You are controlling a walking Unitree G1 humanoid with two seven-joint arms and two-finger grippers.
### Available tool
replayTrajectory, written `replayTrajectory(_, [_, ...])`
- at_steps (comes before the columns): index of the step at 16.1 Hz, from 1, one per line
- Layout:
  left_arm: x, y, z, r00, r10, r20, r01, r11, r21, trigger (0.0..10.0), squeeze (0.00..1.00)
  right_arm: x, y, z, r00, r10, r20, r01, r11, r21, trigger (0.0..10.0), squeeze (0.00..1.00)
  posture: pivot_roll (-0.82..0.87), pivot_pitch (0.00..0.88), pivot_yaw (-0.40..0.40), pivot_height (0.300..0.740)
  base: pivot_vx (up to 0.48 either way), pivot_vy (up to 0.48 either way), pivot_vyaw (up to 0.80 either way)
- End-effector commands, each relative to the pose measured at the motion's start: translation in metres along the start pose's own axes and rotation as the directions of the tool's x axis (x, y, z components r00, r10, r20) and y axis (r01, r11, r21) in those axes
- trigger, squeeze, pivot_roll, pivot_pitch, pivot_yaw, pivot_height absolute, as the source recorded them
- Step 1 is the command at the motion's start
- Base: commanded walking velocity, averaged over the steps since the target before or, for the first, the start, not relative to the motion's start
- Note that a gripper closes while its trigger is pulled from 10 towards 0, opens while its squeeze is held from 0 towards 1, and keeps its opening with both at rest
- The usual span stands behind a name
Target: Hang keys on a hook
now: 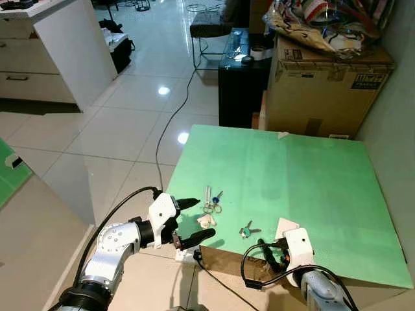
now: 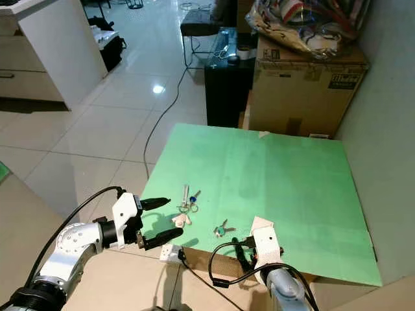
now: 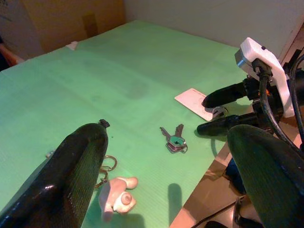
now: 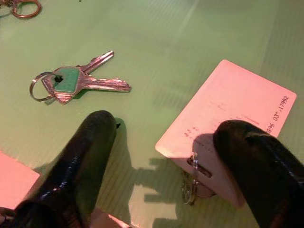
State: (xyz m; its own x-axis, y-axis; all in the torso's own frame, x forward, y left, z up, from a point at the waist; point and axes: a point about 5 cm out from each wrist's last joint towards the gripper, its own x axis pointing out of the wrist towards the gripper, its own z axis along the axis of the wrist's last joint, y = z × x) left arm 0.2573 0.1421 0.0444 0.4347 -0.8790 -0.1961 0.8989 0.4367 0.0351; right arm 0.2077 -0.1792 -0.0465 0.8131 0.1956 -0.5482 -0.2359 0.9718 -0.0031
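Keys (image 1: 249,229) with the green tab lie flat on the green board (image 1: 311,188), left gripper (image 1: 191,222) spread wide at their nine o'clock, right gripper (image 4: 161,156) splayed over the white card (image 4: 228,128) at three o'clock.

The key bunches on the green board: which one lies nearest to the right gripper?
The green-capped keys, just beside the right gripper and the white card. The other bunch, with a blue tag, lies by the left gripper.
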Motion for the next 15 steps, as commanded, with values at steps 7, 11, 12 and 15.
replayTrajectory(7, [0.002,-0.004,-0.001,1.000,0.006,0.006,-0.006,1.000,-0.011,10.0,0.00,-0.003,-0.001,-0.020,0.993,-0.013,-0.119,0.013,1.000,-0.002,0.0,0.00,-0.11,0.044,0.099,0.740,0.000,0.000,0.00])
replayTrajectory(11, [0.003,-0.004,-0.001,1.000,0.009,0.004,-0.009,1.000,-0.010,10.0,0.00,-0.002,-0.002,-0.020,0.993,-0.034,-0.117,0.035,0.999,0.007,0.0,0.00,-0.11,0.035,0.100,0.740,0.000,0.000,0.00])
replayTrajectory(12, [0.004,-0.003,-0.001,1.000,0.009,0.001,-0.009,1.000,-0.008,10.0,0.00,-0.001,-0.002,-0.019,0.992,-0.048,-0.115,0.048,0.999,-0.003,0.0,0.00,-0.11,0.031,0.101,0.740,0.000,0.000,0.00])
replayTrajectory(15, [0.006,-0.002,0.000,1.000,0.014,0.001,-0.014,1.000,-0.002,10.0,0.00,0.003,0.000,-0.009,0.995,-0.069,-0.070,0.071,0.997,0.031,0.0,0.00,-0.11,0.021,0.102,0.740,0.000,0.000,0.00])
